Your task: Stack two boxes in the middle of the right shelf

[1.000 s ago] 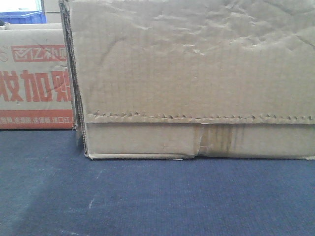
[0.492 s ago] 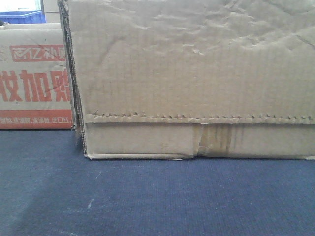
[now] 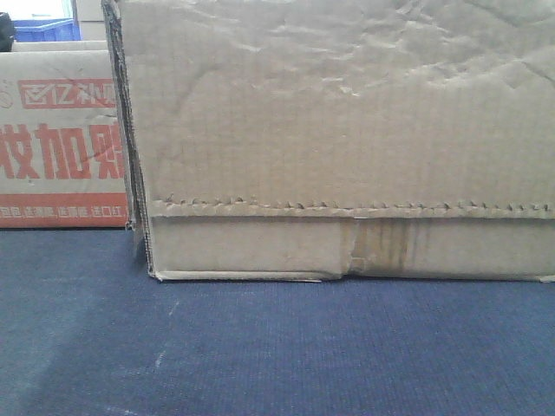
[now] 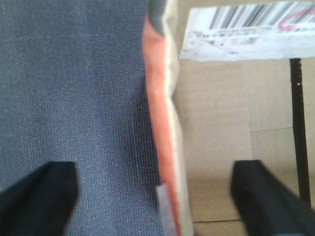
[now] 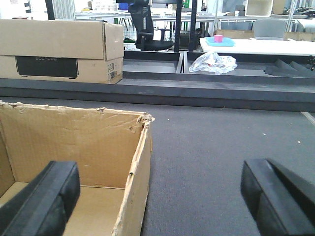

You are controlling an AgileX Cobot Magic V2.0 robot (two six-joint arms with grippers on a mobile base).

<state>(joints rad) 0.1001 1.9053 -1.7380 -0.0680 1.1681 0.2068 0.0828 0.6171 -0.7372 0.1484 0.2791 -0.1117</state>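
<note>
Grasp set-up. My left hand [image 4: 152, 201], spread wide, straddles one wall of the red-printed box [image 4: 158, 123]; my right hand [image 5: 160, 201], equally wide, straddles the torn rim of the tan carton [image 5: 74, 142]. Both boxes rest on the blue surface [image 3: 260, 347]. I judge each wall should sit deep between the fingers before closing.

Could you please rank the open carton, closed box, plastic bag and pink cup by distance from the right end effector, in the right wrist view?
1. Open carton, lower left, at the right end effector.
2. Closed box, upper left.
3. Plastic bag, upper centre.
4. Pink cup, just behind it.
</note>
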